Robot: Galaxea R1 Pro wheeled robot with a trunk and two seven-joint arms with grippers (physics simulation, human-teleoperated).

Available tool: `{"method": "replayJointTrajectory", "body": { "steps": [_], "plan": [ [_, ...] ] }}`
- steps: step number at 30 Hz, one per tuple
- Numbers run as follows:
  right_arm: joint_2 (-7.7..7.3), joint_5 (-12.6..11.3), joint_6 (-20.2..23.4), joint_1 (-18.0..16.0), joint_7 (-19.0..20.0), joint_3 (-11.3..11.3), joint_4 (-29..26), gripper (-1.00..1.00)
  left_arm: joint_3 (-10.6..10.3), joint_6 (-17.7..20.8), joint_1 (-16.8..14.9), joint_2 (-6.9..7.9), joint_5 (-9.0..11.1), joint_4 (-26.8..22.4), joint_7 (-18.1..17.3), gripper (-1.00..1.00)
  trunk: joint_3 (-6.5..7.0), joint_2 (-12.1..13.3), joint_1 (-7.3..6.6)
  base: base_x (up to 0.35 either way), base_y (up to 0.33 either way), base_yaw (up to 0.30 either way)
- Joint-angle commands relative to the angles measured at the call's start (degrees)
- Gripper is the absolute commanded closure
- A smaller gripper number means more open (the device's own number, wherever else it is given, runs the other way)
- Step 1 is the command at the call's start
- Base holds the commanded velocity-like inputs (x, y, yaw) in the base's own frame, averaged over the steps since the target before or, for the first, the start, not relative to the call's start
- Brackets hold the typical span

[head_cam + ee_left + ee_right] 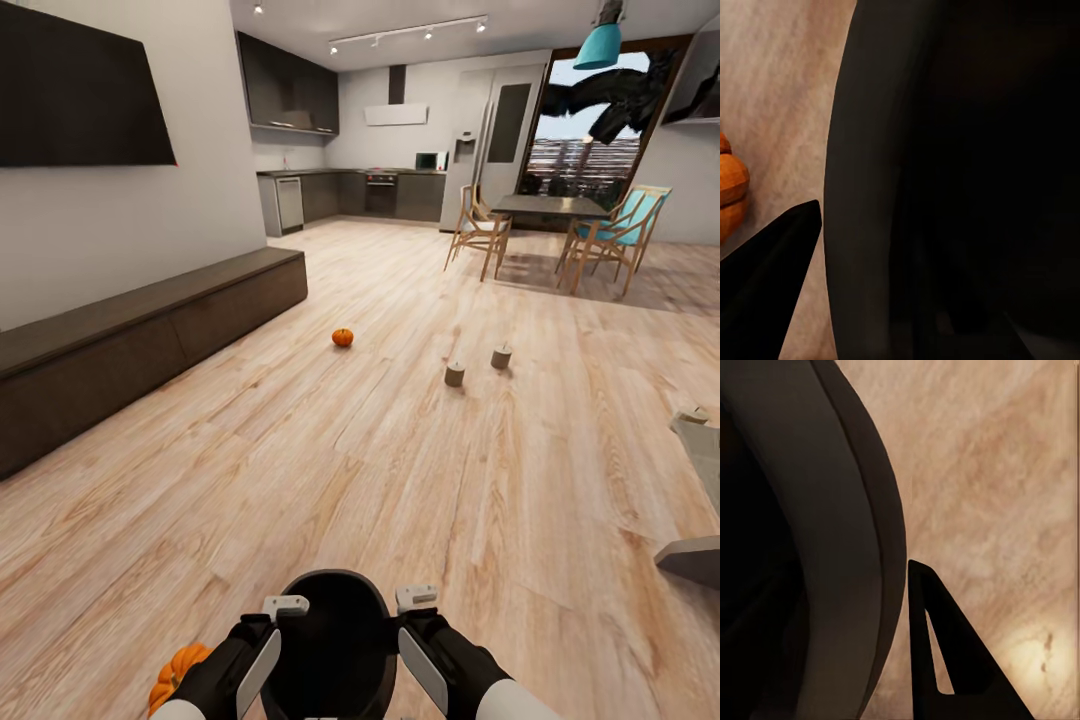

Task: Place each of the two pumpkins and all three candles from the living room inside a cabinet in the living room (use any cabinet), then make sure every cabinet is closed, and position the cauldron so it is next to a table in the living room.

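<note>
Dark cabinet (pixel 150 325) along left wall, fronts flush. One pumpkin (pixel 172 675) beside left gripper (pixel 286 606); another (pixel 343 337) mid-floor. Black cauldron (pixel 335 640) gripped by both rims; right gripper (pixel 417 599) likewise. Two candles (pixel 455 374) (pixel 501 356) rightward.

A black cauldron (pixel 335 640) is flanked by both arms; a pumpkin (pixel 343 338) and two candles (pixel 455 375) are seen on the floor (pixel 400 480).

Partly hidden behind the left arm (pixel 225 675): 1 pumpkin (pixel 172 677), also cut by the frame edge in the left wrist view. Cauldron (pixel 340 640) cropped at the bottom. Third candle (pixel 692 413) partly hidden by the grey table near the right edge. Gripper jaw states unreadable: just 1 finger (pixel 765 285) and 1 finger (pixel 945 660) showing.
</note>
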Motion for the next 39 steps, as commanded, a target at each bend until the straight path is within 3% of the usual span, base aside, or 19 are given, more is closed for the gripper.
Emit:
{"method": "replayJointTrajectory", "body": {
  "steps": [1, 9, 17, 28, 39],
  "plan": [
    [0.0, 0.0, 0.3, -0.1, -0.6, 0.2, 0.0, 1.0, -0.3, 0.2, 0.0, 0.06, 0.5, -0.1, 0.6, 1.0, 0.18, 0.0, -0.04, 0.0, 0.0, 0.0],
    [0.0, 0.0, 0.3, 0.0, -0.6, 0.2, 0.0, 1.0, -0.3, 0.2, 0.0, 0.06, 0.5, -0.1, 0.6, 1.0, 1.95, 0.1, -0.25, 0.0, 0.0, 0.0],
    [0.0, 0.0, 0.3, 0.0, -0.6, 0.2, 0.0, 1.0, -0.3, 0.2, 0.0, 0.06, 0.5, -0.2, 0.6, 1.0, 1.95, 0.1, -0.25, 0.0, 0.0, 0.0],
    [0.0, 0.0, 0.2, 0.0, -0.6, 0.2, 0.0, 1.0, -0.3, 0.2, 0.0, 0.06, 0.5, -0.2, 0.6, 1.0, 4.39, 0.3, -0.54, 0.0, 0.0, 0.0],
    [0.0, 0.0, 0.2, 0.0, -0.6, 0.2, 0.0, 1.0, -0.3, 0.2, 0.0, 0.06, 0.5, -0.2, 0.6, 1.0, 6.36, 4.7, -2.95, 0.0, 0.0, 0.0]
  ]
}}
